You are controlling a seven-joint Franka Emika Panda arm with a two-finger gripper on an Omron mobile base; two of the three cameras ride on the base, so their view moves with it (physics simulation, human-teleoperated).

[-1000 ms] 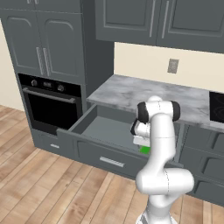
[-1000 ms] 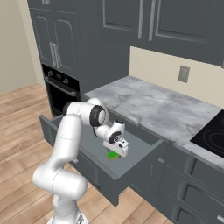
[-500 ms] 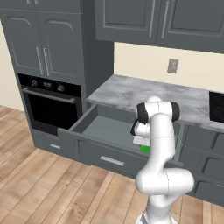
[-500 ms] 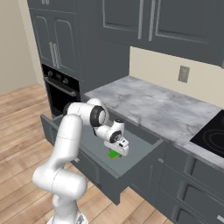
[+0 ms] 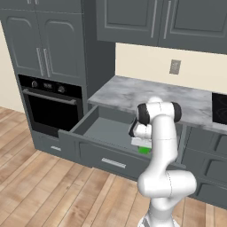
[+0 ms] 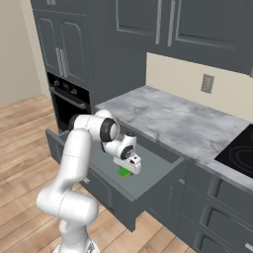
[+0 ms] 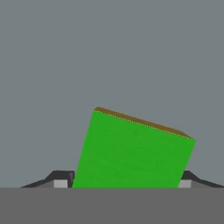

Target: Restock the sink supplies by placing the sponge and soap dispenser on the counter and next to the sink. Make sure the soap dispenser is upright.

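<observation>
In the left base view, the white arm rises from the lower right of the frame and bends down into an open dark grey drawer at centre. The two-finger gripper sits low inside that drawer, directly over a small flat bright green sponge, of which a sliver shows beneath the hand.

In the right base view, the same gripper appears at centre, lowered over the sponge, which is held just above the drawer floor toward its front half. The grey-and-white veined marble counter runs across the upper right of this frame, behind the drawer; in the left base view the counter occupies the centre right. A black built-in oven stands at the left of that frame, and a black cooktop shows at the right edge of the right base view.

In the hand view, the sponge fills the lower centre, tilted, with a thin brownish-yellow edge along its upper side. The two dark fingertips flank it at lower left and lower right, hard against its sides. The jaws stand apart at the sponge's width and appear to bear on it; the sponge is held just off the grey drawer floor.
</observation>
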